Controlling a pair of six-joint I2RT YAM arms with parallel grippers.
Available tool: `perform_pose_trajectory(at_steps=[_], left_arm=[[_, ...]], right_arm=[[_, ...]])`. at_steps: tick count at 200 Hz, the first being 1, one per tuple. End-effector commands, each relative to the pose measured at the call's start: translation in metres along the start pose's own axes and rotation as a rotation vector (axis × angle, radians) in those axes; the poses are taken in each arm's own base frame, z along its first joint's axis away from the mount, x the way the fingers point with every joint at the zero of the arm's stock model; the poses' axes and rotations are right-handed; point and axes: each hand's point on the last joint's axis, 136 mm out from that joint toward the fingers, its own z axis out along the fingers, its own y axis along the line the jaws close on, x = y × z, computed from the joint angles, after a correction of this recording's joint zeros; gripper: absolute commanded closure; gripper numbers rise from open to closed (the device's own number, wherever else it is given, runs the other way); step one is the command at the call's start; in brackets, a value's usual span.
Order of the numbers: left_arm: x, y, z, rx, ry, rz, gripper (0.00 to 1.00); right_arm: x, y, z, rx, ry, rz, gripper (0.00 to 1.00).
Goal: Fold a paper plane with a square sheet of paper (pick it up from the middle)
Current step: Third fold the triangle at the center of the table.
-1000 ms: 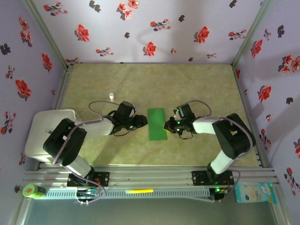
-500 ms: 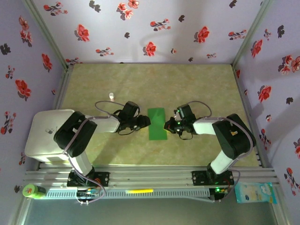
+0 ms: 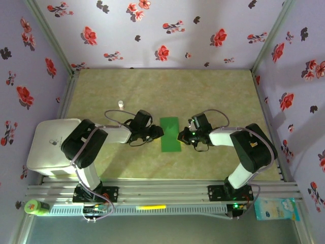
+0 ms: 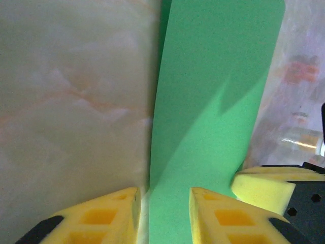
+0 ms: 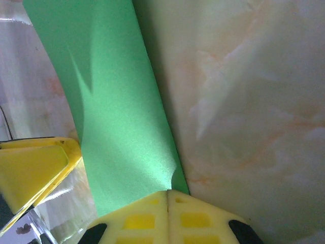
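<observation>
Where the marbled table (image 3: 213,96) meets its left edge, a white box (image 3: 51,145) sits close by the left arm. A tiny white bottle (image 3: 121,104) stands upright on the table just beyond that arm, apart from everything else.

Left gripper (image 3: 159,132) lies low over the table, pointing right, with its tips at the left long edge of the square sheet of paper (image 3: 170,134). In the left wrist view its jaws are apart. The yellow fingers (image 4: 101,216) stand either side of a gap, and the green sheet (image 4: 213,101) runs down into that gap. I cannot tell whether either pad touches it.

The sheet is at mid-table between the two grippers. It is doubled over into a narrow upright rectangle, bright green, with a shadow across it.

Right gripper (image 3: 181,136) points left at the sheet's right long edge, just below the middle. In the right wrist view its jaws are together (image 5: 167,195), the pads meeting along a thin seam. The sheet's edge (image 5: 117,117) runs in under them, so they are pinched on the paper. There the sheet bows slightly.

A pad of the opposite gripper shows at the frame's side in each wrist view.
</observation>
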Motion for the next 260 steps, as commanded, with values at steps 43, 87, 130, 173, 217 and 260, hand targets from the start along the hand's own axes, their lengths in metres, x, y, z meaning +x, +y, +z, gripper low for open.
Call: perform_pose_trajectory(at_steps=[43,87,130,173,217,260], left_arm=[[-0.001,-0.009,0.007,0.038,0.012,-0.017,0.72],[0.0,-0.011,0.006,0.05,0.017,-0.02,0.73],[0.0,-0.014,0.005,0.093,0.009,-0.032,0.74],[0.0,-0.008,0.001,0.104,0.004,-0.046,0.82],[0.0,-0.008,-0.003,0.11,0.001,-0.059,0.99],[0.008,-0.018,-0.018,0.157,0.014,-0.049,1.0]], right_arm=[[0.023,-0.048,0.0,0.174,0.058,0.063,0.95],[0.022,-0.047,0.0,0.174,0.056,0.061,0.95],[0.023,-0.047,-0.001,0.173,0.057,0.061,0.95],[0.022,-0.044,-0.003,0.163,0.049,0.058,0.94],[0.018,-0.017,-0.007,0.043,0.038,0.015,0.9],[0.007,0.028,-0.033,-0.084,-0.021,-0.12,0.76]])
